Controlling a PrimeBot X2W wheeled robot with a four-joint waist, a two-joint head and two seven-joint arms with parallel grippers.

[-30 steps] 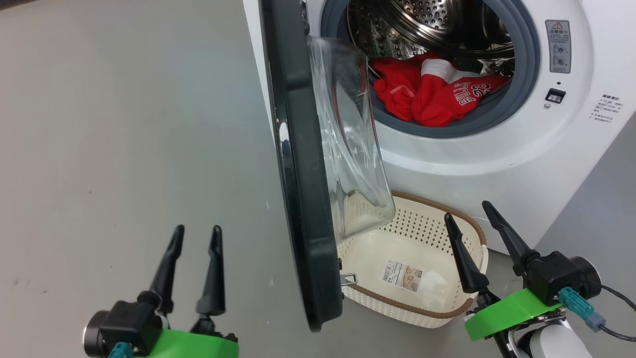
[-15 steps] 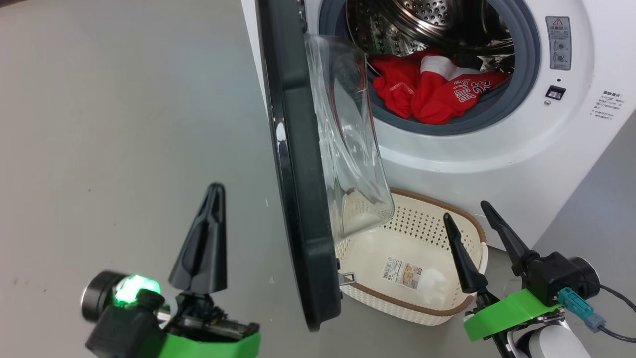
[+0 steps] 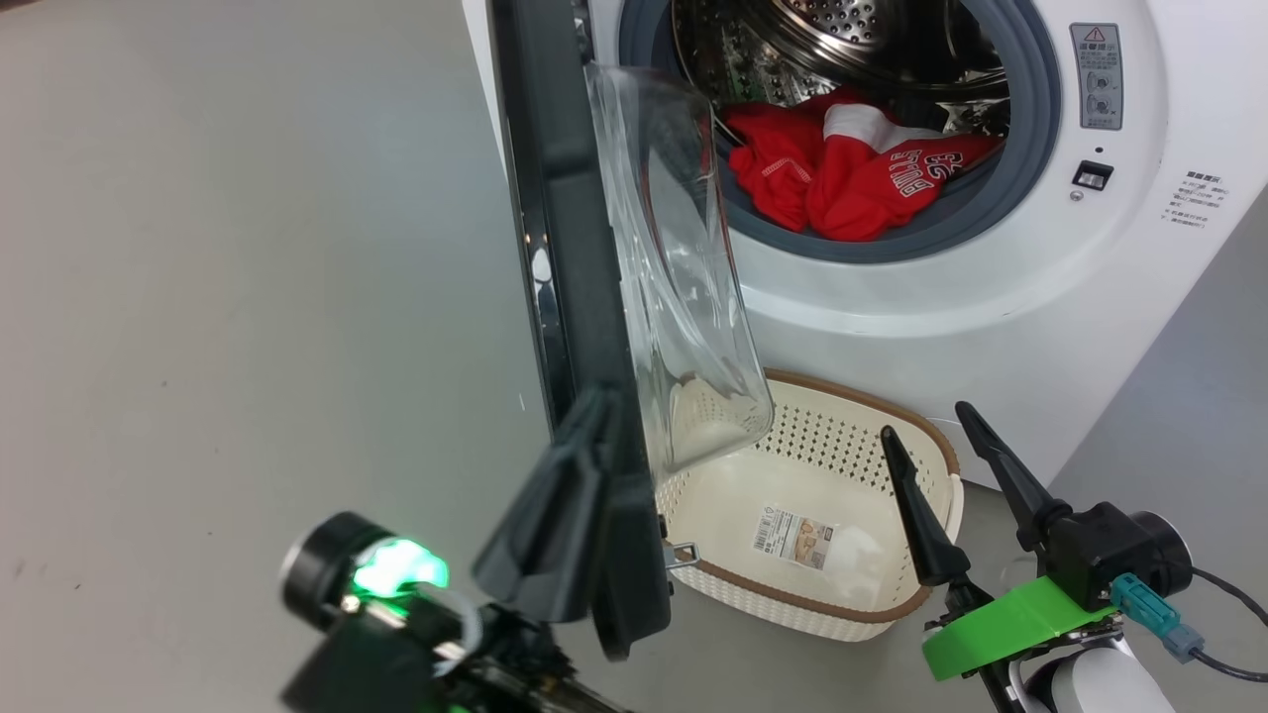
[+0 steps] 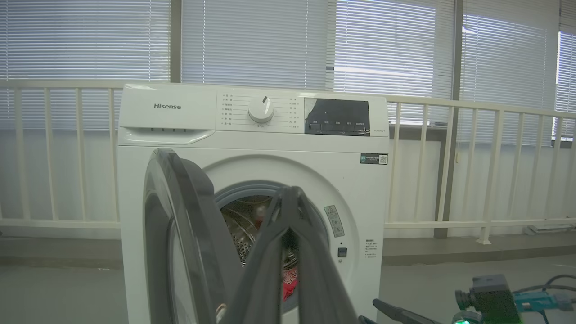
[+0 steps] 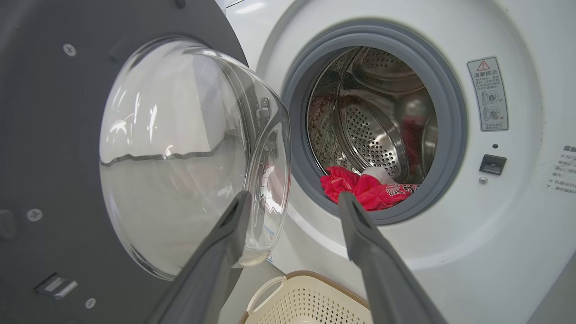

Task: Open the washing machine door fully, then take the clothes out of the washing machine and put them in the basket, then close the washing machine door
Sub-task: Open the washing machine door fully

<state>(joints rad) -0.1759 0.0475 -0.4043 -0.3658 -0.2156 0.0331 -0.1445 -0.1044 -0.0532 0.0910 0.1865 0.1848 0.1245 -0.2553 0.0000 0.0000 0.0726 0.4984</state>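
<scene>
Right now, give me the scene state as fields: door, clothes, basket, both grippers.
door: washing machine door partly open, standing out from the washing machine
clothes: red clothes in the drum, none out
basket: basket on the floor below the opening, only a label inside
left gripper: left gripper shut, empty, at the door's lower edge; contact unclear
right gripper: right gripper open, empty, near the basket's right end

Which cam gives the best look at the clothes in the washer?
Head view: the clothes show large and sharp, lettering readable. Right wrist view shows them smaller, low in the opening. Left wrist view shows a red sliver.
</scene>
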